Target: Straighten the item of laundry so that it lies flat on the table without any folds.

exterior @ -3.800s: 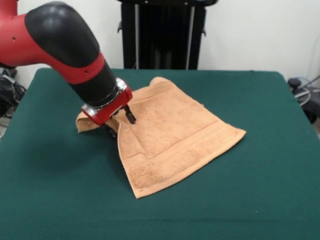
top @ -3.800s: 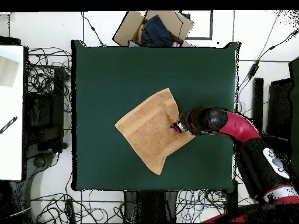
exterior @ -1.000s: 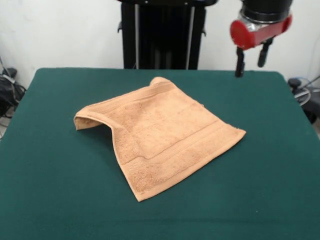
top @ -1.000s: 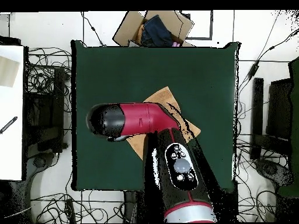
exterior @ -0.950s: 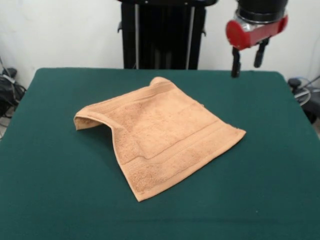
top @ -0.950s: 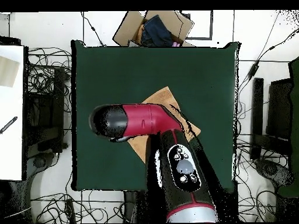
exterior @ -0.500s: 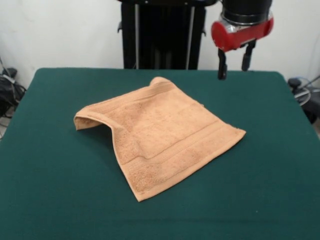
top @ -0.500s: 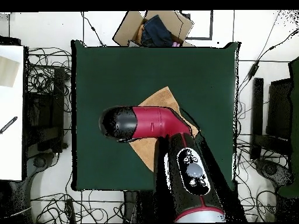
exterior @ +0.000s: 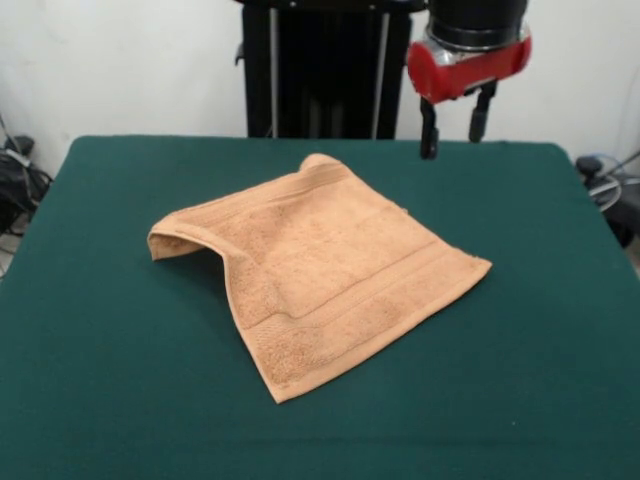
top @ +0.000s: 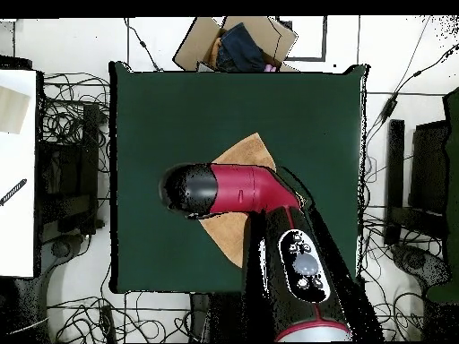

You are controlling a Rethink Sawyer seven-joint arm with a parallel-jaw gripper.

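The item of laundry (exterior: 320, 265) is a peach-orange towel lying near the middle of the dark green table (exterior: 520, 380). Its left corner is humped up and folded under, and a woven band runs along its near edge. High above the table's far right part hangs my gripper (exterior: 453, 128), open and empty, well clear of the towel. In the overhead view the red and black arm (top: 229, 190) covers most of the towel (top: 246, 150), and the gripper itself is hidden under the arm.
An open cardboard box (top: 235, 43) with dark cloth in it stands beyond the table's far edge in the overhead view. Cables lie on the floor around the table. A black stand (exterior: 325, 68) rises behind the table.
The arm let go of the towel's left corner, rose high and swung to the far right. Over the last second the gripper has drifted left. The towel has kept its shape.
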